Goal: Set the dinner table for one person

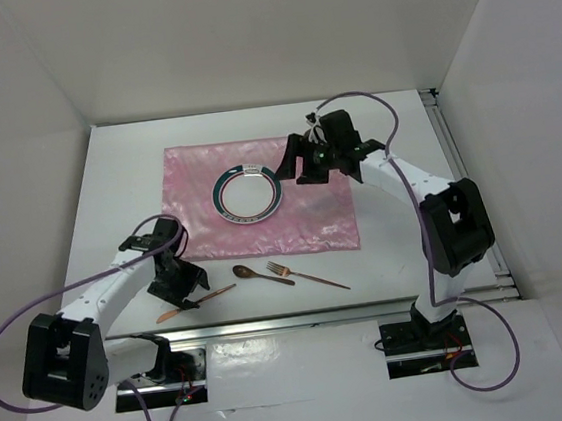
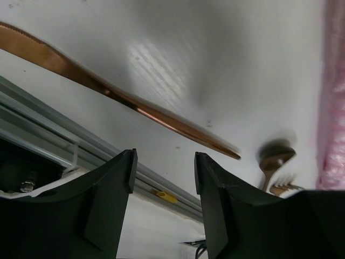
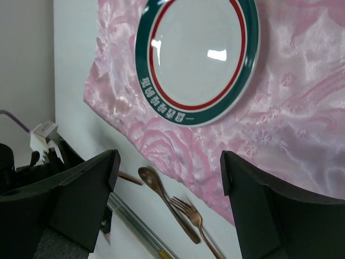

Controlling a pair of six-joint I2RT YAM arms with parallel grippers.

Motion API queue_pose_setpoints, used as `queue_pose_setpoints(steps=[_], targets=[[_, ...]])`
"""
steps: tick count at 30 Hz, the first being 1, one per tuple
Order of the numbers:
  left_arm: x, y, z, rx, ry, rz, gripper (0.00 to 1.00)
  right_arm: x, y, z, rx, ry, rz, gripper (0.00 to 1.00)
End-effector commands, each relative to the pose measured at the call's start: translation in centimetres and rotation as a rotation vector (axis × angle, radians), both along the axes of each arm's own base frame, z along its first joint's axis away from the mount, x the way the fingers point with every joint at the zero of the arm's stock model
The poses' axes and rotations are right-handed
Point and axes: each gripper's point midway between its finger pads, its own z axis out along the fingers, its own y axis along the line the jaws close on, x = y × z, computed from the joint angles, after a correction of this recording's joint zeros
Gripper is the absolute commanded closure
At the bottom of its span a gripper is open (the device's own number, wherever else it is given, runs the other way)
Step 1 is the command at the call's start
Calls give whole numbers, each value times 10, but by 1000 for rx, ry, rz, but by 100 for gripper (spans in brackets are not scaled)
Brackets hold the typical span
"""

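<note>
A white plate (image 1: pixel 249 192) with a green and red rim lies on the pink floral mat (image 1: pixel 312 217) on the white dinner table (image 1: pixel 407 258); it also shows in the right wrist view (image 3: pixel 197 54). A copper knife (image 1: pixel 195 302), spoon (image 1: pixel 261 274) and fork (image 1: pixel 306 276) lie on the table in front of the mat. My left gripper (image 1: pixel 180 281) is open and empty just above the knife (image 2: pixel 108 89). My right gripper (image 1: pixel 301 163) is open and empty, raised over the mat's far right, beside the plate.
A metal rail (image 1: pixel 302 319) runs along the table's near edge, close in front of the knife. White walls enclose the table on three sides. Purple cables loop from both arms.
</note>
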Motion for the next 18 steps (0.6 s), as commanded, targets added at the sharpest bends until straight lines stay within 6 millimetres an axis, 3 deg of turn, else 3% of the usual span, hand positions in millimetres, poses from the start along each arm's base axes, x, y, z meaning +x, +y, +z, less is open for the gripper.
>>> queue_pose_setpoints(steps=[1, 8, 18], targets=[[-5, -3, -17, -10, 39, 63, 36, -9, -11, 7, -12, -27, 10, 12], [1, 0, -31, 17, 36, 95, 39, -7, -26, 12, -27, -45, -6, 12], [6, 4, -44, 52, 62, 127, 41, -11, -28, 5, -41, -25, 0, 12]])
